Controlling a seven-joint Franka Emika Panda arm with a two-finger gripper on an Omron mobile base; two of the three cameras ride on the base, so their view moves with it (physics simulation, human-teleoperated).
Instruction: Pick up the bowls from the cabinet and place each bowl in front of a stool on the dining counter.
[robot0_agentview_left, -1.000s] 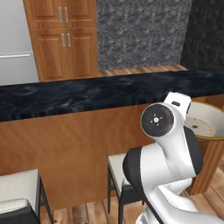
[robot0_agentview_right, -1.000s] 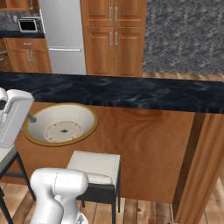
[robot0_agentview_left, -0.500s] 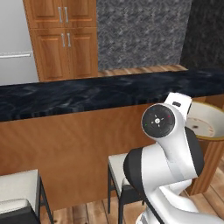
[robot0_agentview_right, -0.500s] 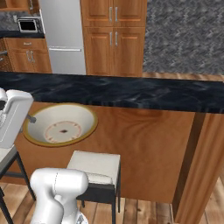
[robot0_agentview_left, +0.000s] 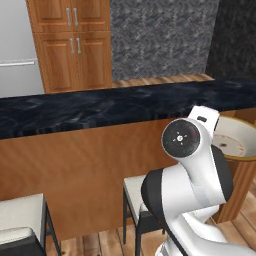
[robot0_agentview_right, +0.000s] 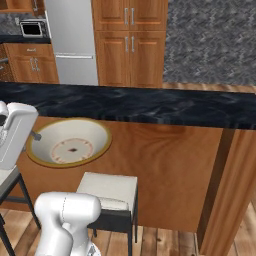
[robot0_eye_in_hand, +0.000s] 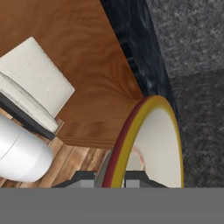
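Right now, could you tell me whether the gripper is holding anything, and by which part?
Yes: the gripper is shut on the shallow cream bowl, pinching its darker rim between the two fingertips.

The bench runs across the middle of both base views, its side panel facing the robot. A stool stands on the floor just before that panel; a second stool stands further left along the bench. The shallow bowl hangs in the air above the first stool's left side, in front of the side panel and below the bench top, tilted with its hollow toward the robot. The tool pinches the bowl's rim from the left. Behind the bench, tall cupboards stand against the back wall, with a fridge to their left.
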